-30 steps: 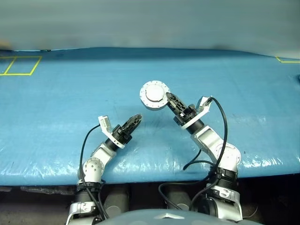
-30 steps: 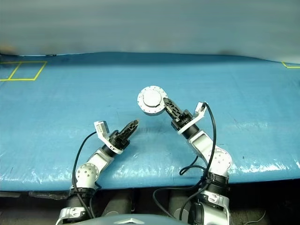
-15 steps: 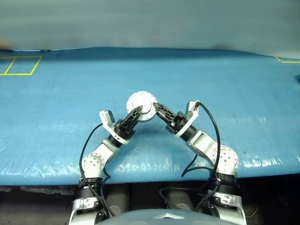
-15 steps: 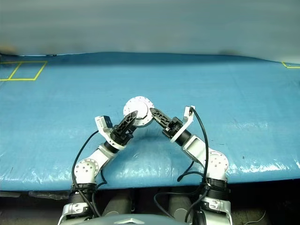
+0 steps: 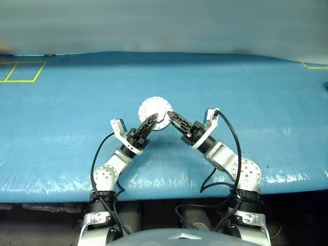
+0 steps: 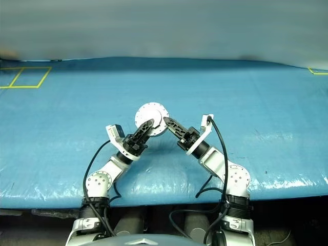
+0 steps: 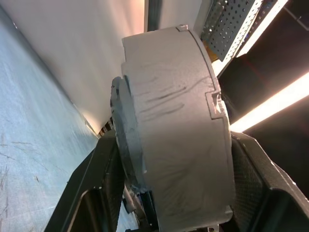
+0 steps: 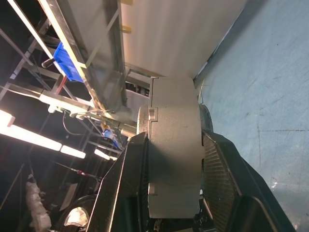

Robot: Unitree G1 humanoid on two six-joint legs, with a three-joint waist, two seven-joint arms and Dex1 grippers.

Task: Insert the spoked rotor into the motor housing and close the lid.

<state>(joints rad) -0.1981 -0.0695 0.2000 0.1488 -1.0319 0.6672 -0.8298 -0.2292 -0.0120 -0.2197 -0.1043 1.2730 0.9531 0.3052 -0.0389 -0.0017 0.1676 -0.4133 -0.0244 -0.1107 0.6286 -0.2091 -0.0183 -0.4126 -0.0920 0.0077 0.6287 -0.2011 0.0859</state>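
Showing round grey motor housing [image 5: 154,113], scuffed side wall

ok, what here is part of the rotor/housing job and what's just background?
Job:
- round silver-grey metal motor housing, a closed puck held up off the table
- left gripper, fingers on either side of it
- right gripper, shut on it

Background:
- blue plastic-covered table
- yellow tape square at the table's far left
- blue bin on a rack beyond the table
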